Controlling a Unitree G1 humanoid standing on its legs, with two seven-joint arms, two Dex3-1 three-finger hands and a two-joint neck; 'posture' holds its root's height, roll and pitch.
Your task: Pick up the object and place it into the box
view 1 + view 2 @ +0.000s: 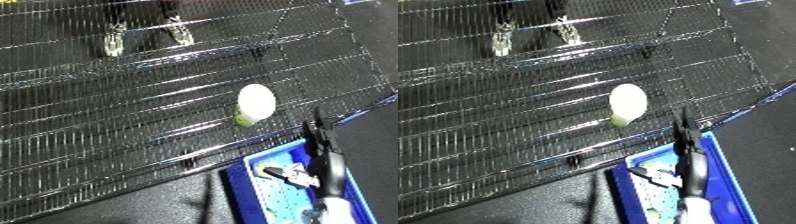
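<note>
A small jar with a round white lid [256, 100] and a yellow-green body stands upright on the wire mesh table [107, 115], near the table's right front edge. Just below that edge stands the blue bin [233, 175], with a pale dotted floor. My right hand [325, 159] reaches up over the bin, seen edge-on. Its fingers [314, 131] are straight and point toward the mesh edge, a little right of and below the jar, not touching it. The thumb [286, 174] sticks out to the left above the bin floor. The hand holds nothing. My left hand is out of sight.
The mesh table fills most of the view, and its front edge [191, 161] runs diagonally from lower left to upper right. Dark floor [133, 205] lies below the table, left of the bin. Something pale [266, 170] lies inside the bin beside my thumb.
</note>
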